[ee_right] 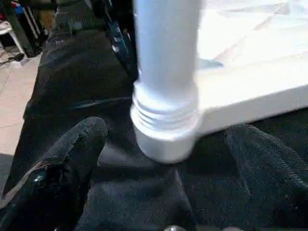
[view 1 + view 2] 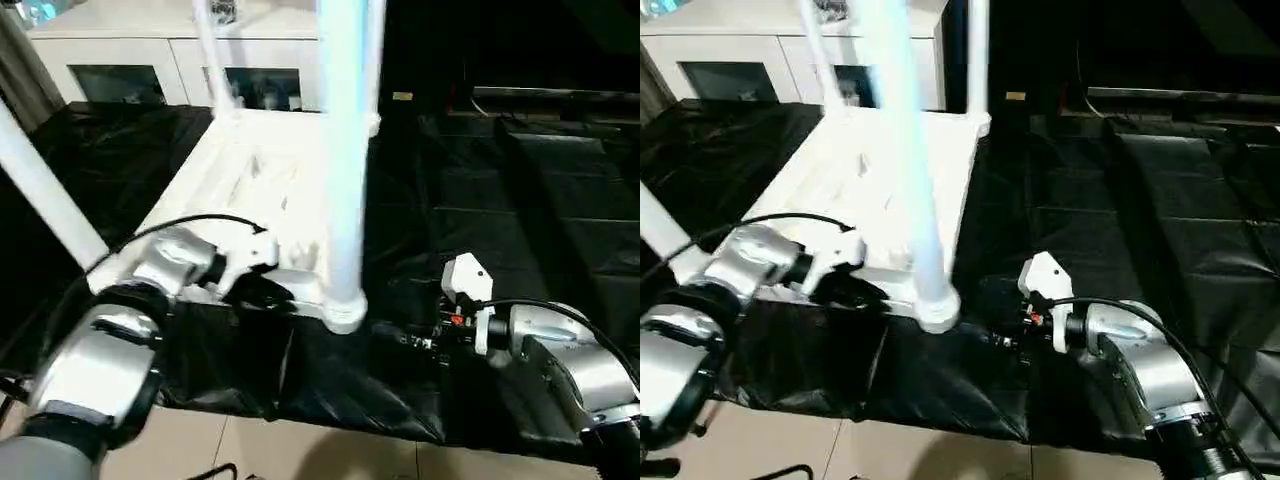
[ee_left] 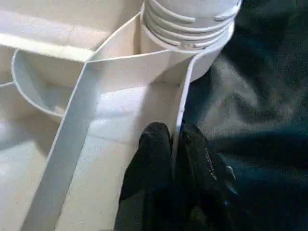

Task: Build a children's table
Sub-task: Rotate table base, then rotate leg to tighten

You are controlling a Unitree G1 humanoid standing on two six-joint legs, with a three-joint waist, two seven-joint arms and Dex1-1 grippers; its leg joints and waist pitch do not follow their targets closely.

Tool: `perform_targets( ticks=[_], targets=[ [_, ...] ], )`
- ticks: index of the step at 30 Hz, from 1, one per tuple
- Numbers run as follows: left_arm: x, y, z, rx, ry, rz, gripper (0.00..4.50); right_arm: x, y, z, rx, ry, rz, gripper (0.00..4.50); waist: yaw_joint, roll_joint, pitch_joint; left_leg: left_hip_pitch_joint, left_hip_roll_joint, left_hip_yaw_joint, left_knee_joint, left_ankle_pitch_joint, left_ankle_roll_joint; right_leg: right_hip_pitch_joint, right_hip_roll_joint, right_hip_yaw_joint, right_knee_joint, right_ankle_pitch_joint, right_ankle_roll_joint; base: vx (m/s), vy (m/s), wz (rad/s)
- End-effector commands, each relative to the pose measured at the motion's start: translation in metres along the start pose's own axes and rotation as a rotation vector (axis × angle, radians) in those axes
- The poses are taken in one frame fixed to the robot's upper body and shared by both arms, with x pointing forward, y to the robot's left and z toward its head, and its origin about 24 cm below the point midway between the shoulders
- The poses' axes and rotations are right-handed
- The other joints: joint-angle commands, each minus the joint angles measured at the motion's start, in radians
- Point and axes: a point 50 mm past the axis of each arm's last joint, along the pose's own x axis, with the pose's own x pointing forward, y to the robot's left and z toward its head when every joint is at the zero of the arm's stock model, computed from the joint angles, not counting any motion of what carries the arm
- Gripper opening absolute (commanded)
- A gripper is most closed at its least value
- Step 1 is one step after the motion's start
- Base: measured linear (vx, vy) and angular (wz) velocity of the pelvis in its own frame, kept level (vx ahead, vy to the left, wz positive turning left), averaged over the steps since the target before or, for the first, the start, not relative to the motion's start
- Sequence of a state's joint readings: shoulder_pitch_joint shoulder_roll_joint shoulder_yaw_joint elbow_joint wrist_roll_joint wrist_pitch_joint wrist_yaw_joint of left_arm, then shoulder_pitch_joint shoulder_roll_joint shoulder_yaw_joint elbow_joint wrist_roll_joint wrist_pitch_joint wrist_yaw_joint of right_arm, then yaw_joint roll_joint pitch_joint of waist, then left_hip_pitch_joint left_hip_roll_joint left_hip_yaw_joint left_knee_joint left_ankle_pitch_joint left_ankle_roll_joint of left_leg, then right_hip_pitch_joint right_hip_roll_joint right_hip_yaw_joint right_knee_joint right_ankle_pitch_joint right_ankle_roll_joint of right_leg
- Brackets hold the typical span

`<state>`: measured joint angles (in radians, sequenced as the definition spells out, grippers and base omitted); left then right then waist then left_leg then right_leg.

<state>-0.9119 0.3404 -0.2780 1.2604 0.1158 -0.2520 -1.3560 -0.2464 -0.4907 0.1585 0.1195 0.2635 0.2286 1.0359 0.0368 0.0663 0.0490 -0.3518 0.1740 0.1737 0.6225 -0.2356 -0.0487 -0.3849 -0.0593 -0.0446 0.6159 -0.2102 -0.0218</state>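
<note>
The white plastic tabletop (image 2: 250, 190) lies upside down on a black sheet (image 2: 520, 230), its ribbed underside facing up and its raised rim standing upward. Four white tube legs stand in the corner sockets: the near-right leg (image 2: 345, 150) rises upright from the near-right socket (image 2: 343, 310), the near-left leg (image 2: 40, 190) leans out toward the robot's left, and the two far legs (image 2: 212, 55) stand at the far corners. The left gripper (image 3: 175, 159) is at the near edge of the tabletop, just left of the near-right socket; its two black fingers (image 3: 154, 154) are closed together on the thin rim wall (image 3: 182, 106), one finger on each face. The right gripper (image 1: 166, 159) sits low over the black sheet, just beside the near-right socket, with its fingers spread wide on either side of the socket base and holding nothing. A white cabinet (image 2: 170, 60) stands beyond the far edge of the sheet.
</note>
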Motion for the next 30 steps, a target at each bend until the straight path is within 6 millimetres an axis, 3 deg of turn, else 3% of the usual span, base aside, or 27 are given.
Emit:
perform_targets(
  ticks=[1,2,3,6,12,15,18,19,21,30],
  targets=[
    [0.007,-0.005,-0.016,-0.103,0.000,0.036,0.08,0.000,-0.003,0.008,-0.035,-0.016,-0.012,4.50,0.006,-0.013,-0.060,-0.004,0.055,-0.018,-0.075,-0.077,0.089,0.060,-0.092,0.045,-0.068,-0.028,-0.304,0.000,0.000,0.00],
    [0.018,-0.007,-0.013,-0.117,-0.018,0.046,0.04,0.001,-0.005,0.009,-0.039,-0.024,-0.031,4.50,0.005,-0.022,-0.058,-0.005,0.056,-0.018,-0.077,-0.079,0.089,0.060,-0.092,0.046,-0.070,-0.048,-0.300,0.000,0.000,0.00],
    [0.018,-0.007,-0.013,-0.117,-0.018,0.046,0.01,0.001,-0.005,0.009,-0.039,-0.024,-0.031,4.50,0.005,-0.019,-0.056,-0.003,0.057,-0.018,-0.078,-0.086,0.087,0.058,-0.093,0.046,-0.073,-0.074,-0.296,0.000,0.000,0.00],
    [0.032,-0.010,-0.006,-0.068,-0.062,0.046,0.01,0.002,-0.007,0.010,-0.043,-0.031,-0.059,4.50,0.003,-0.024,-0.058,-0.006,0.055,-0.020,-0.078,-0.074,0.091,0.060,-0.092,0.047,-0.073,-0.079,-0.283,0.000,0.000,0.00],
    [0.046,-0.017,-0.001,-0.013,-0.103,0.046,0.01,0.006,-0.013,0.006,-0.062,0.002,-0.109,4.50,0.000,-0.025,-0.058,-0.003,0.058,-0.020,-0.079,-0.077,0.097,0.054,-0.091,0.047,-0.075,-0.099,-0.274,0.000,0.000,0.00],
    [0.047,-0.021,-0.007,0.013,-0.066,0.053,0.01,0.017,-0.021,0.005,-0.083,0.042,-0.172,4.50,-0.003,-0.030,-0.058,-0.002,0.059,-0.020,-0.081,-0.065,0.092,0.050,-0.091,0.047,-0.072,-0.089,-0.274,0.000,0.000,0.00],
    [0.047,-0.022,-0.010,0.011,-0.056,0.061,0.01,0.024,-0.022,0.006,-0.099,0.051,-0.177,4.50,-0.001,-0.028,-0.058,0.002,0.059,-0.017,-0.080,-0.066,0.086,0.048,-0.093,0.050,-0.073,-0.077,-0.275,0.000,0.000,0.00],
    [0.047,-0.022,-0.011,0.010,-0.055,0.064,0.01,0.028,-0.023,0.007,-0.103,0.052,-0.171,4.50,-0.001,-0.036,-0.058,0.002,0.059,-0.015,-0.080,-0.064,0.090,0.048,-0.091,0.051,-0.072,-0.065,-0.276,0.000,0.000,0.00],
    [0.047,-0.023,-0.011,0.010,-0.058,0.067,0.01,0.034,-0.025,0.009,-0.104,0.044,-0.173,4.50,-0.001,-0.036,-0.058,-0.001,0.061,-0.017,-0.082,-0.061,0.092,0.050,-0.095,0.049,-0.067,-0.055,-0.279,0.000,0.000,0.00],
    [0.040,-0.023,-0.014,-0.011,-0.044,0.039,0.00,0.047,-0.032,0.011,-0.121,0.049,-0.158,3.73,-0.002,-0.042,-0.057,-0.003,0.060,-0.015,-0.082,-0.050,0.099,0.051,-0.097,0.050,-0.064,-0.031,-0.287,0.000,0.000,0.00]
  ],
)
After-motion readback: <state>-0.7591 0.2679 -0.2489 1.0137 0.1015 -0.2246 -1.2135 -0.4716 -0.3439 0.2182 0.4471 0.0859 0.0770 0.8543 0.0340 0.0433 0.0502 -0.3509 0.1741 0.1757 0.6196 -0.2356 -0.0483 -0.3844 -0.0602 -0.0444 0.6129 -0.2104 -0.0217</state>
